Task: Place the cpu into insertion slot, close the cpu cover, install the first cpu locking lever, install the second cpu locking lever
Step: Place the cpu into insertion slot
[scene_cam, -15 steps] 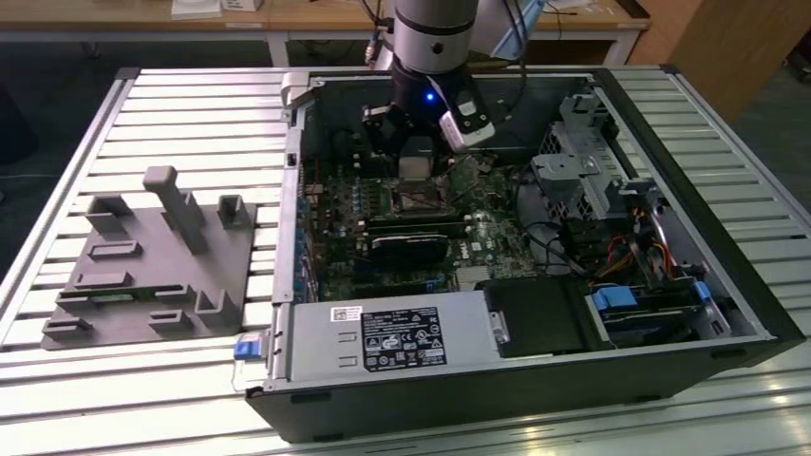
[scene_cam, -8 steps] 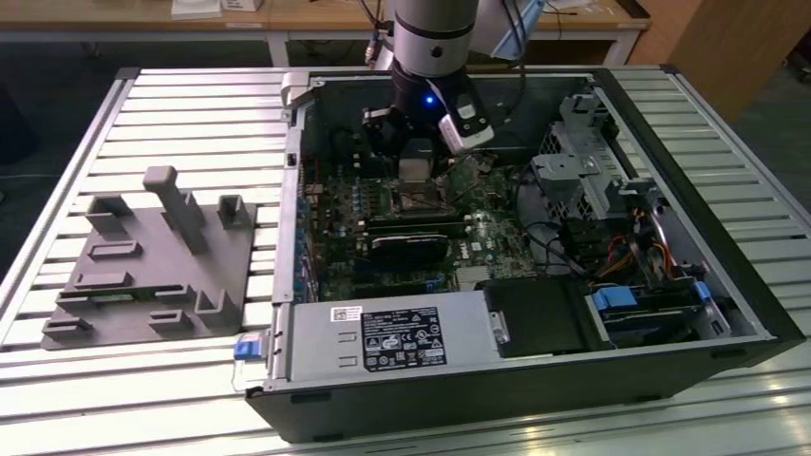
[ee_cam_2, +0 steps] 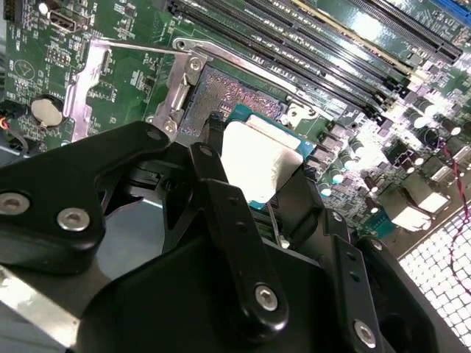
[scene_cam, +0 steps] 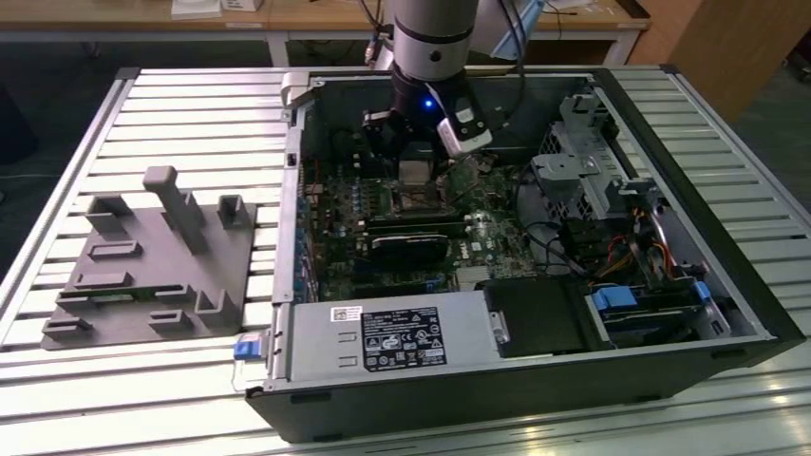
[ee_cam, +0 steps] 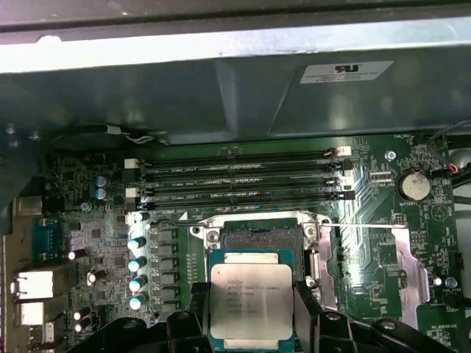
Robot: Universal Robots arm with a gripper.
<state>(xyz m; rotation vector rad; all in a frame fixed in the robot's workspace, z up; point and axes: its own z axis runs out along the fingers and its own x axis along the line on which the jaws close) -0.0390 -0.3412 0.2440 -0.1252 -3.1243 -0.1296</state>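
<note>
**A:** What do we find at the socket (ee_cam: 261, 237)?

**B:** We note the gripper (ee_cam: 252, 316) clamped on the cpu (ee_cam: 250, 294) by two opposite edges. The cpu is held flat over the socket's near edge. Whether it touches the socket, we cannot tell.

**A:** Obstructions and clearance?

**B:** Memory slots (ee_cam: 235, 176) run along the socket's far side. A row of capacitors (ee_cam: 136, 272) stands just beside one flank, and a thin metal lever (ee_cam: 368, 224) reaches out from the other. The socket's contact field lies uncovered. The case wall (ee_cam: 221, 95) rises beyond the memory slots.
</note>
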